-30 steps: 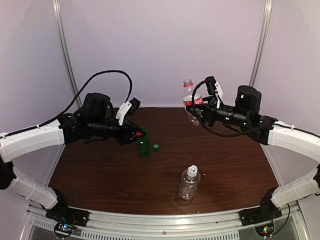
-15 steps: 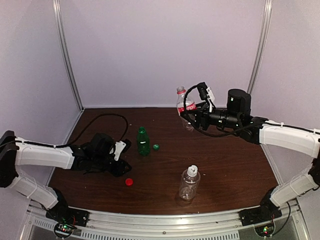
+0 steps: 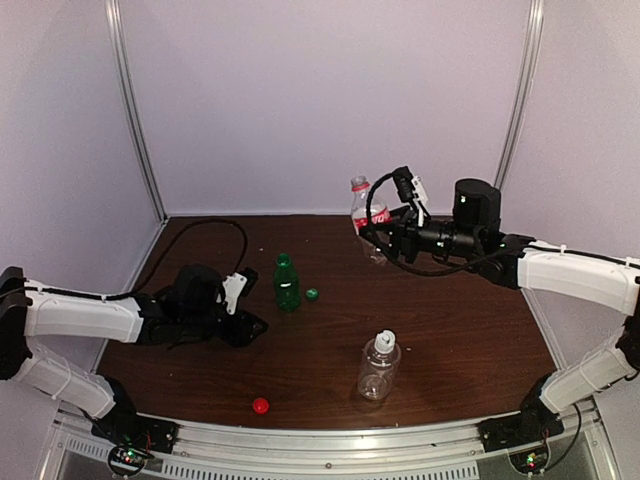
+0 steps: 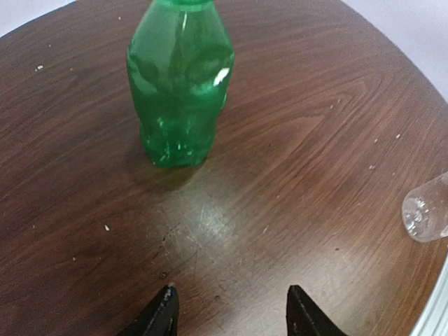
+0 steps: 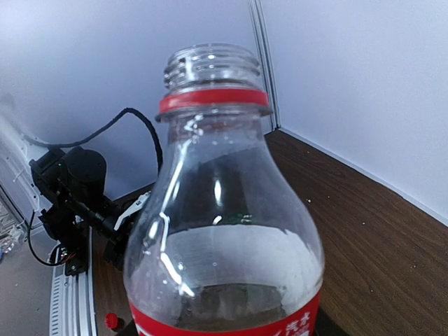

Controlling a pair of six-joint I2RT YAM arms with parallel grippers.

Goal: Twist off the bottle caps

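Note:
The green bottle (image 3: 287,282) (image 4: 180,84) stands uncapped at mid table, its green cap (image 3: 312,294) lying just to its right. My left gripper (image 3: 254,325) (image 4: 234,311) sits low over the wood, short of that bottle, open with nothing between its fingertips. A red cap (image 3: 261,405) (image 5: 110,320) lies loose near the front edge. My right gripper (image 3: 377,228) is shut on the red-label bottle (image 3: 364,212) (image 5: 224,231), held off the table at the back with its threaded neck bare. The larger clear ribbed bottle (image 3: 379,368) (image 4: 427,210) stands at front centre with its white cap (image 3: 386,340) on.
The table (image 3: 470,340) is dark wood, with a metal rail along its near edge and purple walls close behind and at both sides. A black cable (image 3: 200,235) loops over the table behind the left arm.
The left arm dropped from beside the green bottle down to the table and its gripper opened. The red cap left it and rolled toward the front edge. The right arm shifted left with its bottle.

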